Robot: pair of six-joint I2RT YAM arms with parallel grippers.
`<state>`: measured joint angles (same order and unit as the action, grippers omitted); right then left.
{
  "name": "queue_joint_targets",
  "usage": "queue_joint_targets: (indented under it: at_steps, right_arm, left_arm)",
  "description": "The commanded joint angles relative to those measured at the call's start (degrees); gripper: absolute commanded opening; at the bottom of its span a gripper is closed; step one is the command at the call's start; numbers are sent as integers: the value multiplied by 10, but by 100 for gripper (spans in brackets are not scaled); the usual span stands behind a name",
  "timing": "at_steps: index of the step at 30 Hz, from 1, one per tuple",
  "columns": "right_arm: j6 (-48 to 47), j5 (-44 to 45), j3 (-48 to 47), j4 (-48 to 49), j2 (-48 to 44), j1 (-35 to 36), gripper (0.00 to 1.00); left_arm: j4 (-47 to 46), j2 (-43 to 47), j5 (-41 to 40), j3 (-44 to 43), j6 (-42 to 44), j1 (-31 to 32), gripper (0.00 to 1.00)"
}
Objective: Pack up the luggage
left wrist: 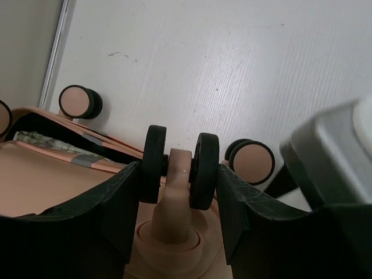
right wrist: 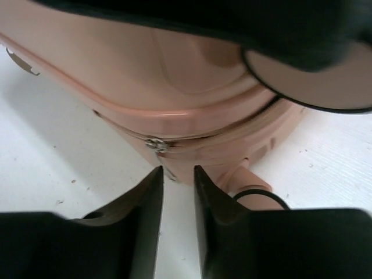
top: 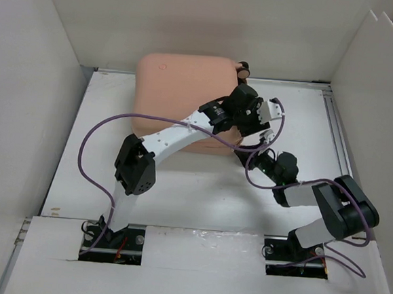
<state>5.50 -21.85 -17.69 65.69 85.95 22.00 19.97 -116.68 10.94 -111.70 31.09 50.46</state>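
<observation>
The salmon-pink luggage (top: 177,91) lies flat at the back of the table, lid down but gaping a little along one edge, where patterned cloth (left wrist: 34,139) shows inside. My left gripper (top: 243,96) reaches across to its right end and is shut on a twin black wheel (left wrist: 203,168), both fingers pressing the wheel's sides. My right gripper (top: 247,132) sits low at the near right corner, its jaws a narrow gap apart. The metal zipper pull (right wrist: 156,144) lies just ahead of the right gripper's tips (right wrist: 178,171), with table showing between the fingers.
Other wheels (left wrist: 254,161) (left wrist: 78,100) stick out from the luggage's end. White walls (top: 23,106) enclose the table on the left, back and right. The two arms come close together by the luggage's right end.
</observation>
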Motion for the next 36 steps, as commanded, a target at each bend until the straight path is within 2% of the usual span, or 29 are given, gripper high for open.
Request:
queue_joint_targets:
  at_steps: [1,2,5,6,10,13,14,16,19,20,22,25,26,27,30,31,36]
  right_arm:
    - [10,-60,20,73,-6,-39,37]
    - [16,-67,33,73,-13,-49,39]
    - [16,-95,46,47,-25,-92,44]
    - [16,-102,46,40,-25,-103,46]
    - [21,-120,51,16,-35,-144,50]
    - [21,-127,41,-11,-49,-165,53]
    - [21,-117,32,-34,-59,-171,53]
    - [6,-82,-12,-171,-102,-188,53]
    - [-37,41,-85,-345,-158,-201,53]
    - [-48,61,-104,-365,-164,-201,53]
    - [-56,106,-146,-407,-164,-201,53]
    - [-61,114,-259,-437,-117,-201,53]
    - [-61,114,-282,-442,-102,-201,53]
    - [-61,109,-304,-442,-85,-201,53]
    - [-61,102,-387,-468,-19,-179,53]
    - [-68,102,-406,-473,-3,-170,53]
    - [-73,108,-487,-485,80,-119,53]
  left_arm:
    - [72,74,14,-42,35,3,35]
    - [80,74,19,-42,54,3,44]
    - [117,74,25,-70,73,3,58]
    - [138,69,34,-77,81,3,66]
    - [183,69,65,-96,86,3,77]
    - [170,88,80,-96,56,-2,79]
    - [158,99,80,-96,23,-10,79]
    - [115,138,80,-96,-22,-25,79]
    - [115,151,5,-146,-118,-97,80]
    - [115,161,-29,-153,-137,-157,80]
    - [108,176,-72,-132,-157,-217,81]
    - [73,220,-157,-63,-179,-324,82]
    - [73,220,-157,-48,-179,-324,82]
    - [73,231,-148,-36,-200,-364,85]
    - [81,218,-96,-12,-247,-444,85]
    - [82,208,-70,-5,-258,-489,83]
    - [63,154,-91,60,-242,-510,82]
